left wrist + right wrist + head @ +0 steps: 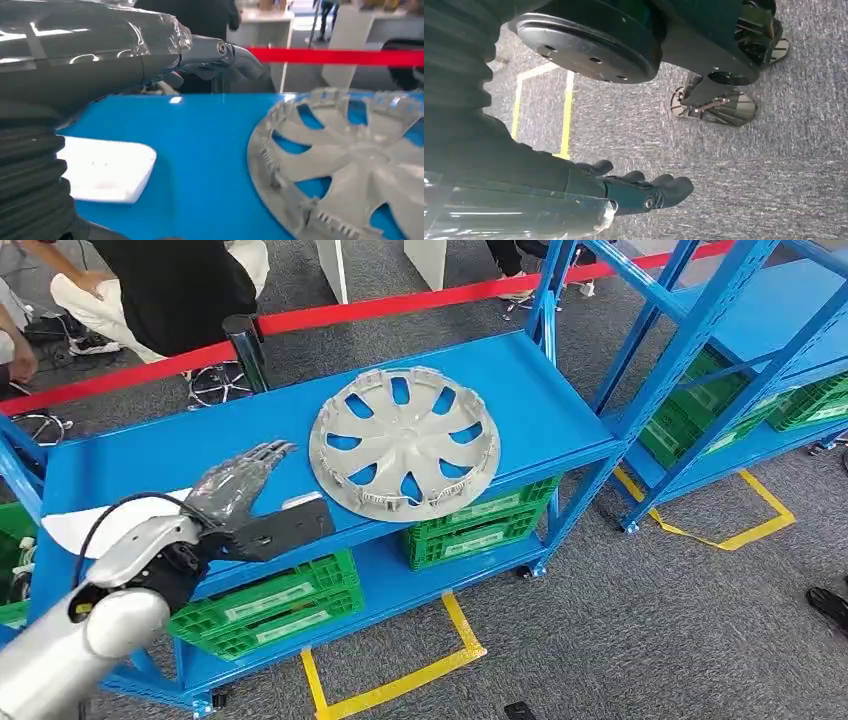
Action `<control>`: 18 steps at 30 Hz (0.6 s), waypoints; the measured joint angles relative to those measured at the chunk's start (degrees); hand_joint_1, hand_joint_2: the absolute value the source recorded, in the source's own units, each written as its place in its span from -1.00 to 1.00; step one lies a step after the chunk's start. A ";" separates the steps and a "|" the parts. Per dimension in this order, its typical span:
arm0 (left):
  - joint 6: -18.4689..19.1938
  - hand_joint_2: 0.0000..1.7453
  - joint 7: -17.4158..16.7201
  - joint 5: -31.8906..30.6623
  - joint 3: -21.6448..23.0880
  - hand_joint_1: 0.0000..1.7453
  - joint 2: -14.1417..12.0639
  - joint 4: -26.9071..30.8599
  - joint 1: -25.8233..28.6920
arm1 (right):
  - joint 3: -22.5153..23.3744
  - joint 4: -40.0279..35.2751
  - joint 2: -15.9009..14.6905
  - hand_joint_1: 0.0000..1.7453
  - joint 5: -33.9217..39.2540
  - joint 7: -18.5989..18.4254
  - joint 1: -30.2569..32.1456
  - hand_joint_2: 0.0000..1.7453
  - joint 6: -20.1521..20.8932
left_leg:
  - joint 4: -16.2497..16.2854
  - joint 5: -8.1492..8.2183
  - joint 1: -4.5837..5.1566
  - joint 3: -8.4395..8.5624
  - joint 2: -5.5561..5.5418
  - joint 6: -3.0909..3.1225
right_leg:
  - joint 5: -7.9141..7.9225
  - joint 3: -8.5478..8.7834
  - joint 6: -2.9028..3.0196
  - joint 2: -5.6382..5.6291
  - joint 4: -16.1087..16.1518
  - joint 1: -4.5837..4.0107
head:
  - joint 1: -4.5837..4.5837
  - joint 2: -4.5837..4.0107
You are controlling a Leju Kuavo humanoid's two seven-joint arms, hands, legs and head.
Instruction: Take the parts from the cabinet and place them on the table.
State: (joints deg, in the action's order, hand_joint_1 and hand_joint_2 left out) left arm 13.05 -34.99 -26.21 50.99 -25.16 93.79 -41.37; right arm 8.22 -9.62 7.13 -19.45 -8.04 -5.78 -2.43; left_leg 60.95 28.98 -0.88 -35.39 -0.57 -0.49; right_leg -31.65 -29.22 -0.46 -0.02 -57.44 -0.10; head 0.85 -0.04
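The left robot hand (238, 483) hovers over the top shelf (180, 445) of a blue rack at the lower left of the head view, fingers stretched out flat and apart, grasping nothing; its fingertips (276, 449) aim toward the upper right. Seen from the left wrist, the same robot hand (150, 50) reaches across the upper left of the frame, clear above the blue surface.

Just beyond those fingertips, to the right and not touching them, a grey wheel cover (404, 442) lies flat near the centre of the head view. It is round, so it has no long axis; its ribbed, clip-lined inner side faces up, and blue shows through its slots. In the left wrist view the wheel cover (345, 165) takes up the lower right.

A white flat pad (107, 170) lies on the shelf beneath the wrist, at the lower left of that view.

Green crates (270, 605) sit on the lower shelf (400, 585). A red barrier tape (400, 305) runs behind the rack, with a seated person (170, 285) at the upper left.

The right robot hand (634, 192) hangs over grey carpet (774, 150) at the lower centre of its wrist view, fingers loosely extended and holding nothing, near a yellow floor line (566, 115).
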 joint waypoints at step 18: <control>-0.87 1.00 -2.03 3.54 1.88 -1.00 -4.20 -5.03 -2.29 | -0.57 0.00 -0.24 -1.00 0.88 -0.02 -0.01 1.00 -0.18 | -0.09 0.00 0.00 0.11 0.38 0.00 | 0.04 -0.03 -0.06 -0.28 -0.01 0.00 | 0.00 0.00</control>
State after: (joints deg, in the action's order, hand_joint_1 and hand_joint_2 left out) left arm 12.18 -37.03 -22.66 52.87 -29.35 88.76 -43.66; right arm 7.65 -9.62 6.88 -18.58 -8.07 -5.79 -2.60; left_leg 60.86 28.98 -0.87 -35.28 -0.19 -0.49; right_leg -31.61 -29.24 -0.52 -0.30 -57.45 -0.10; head 0.85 -0.04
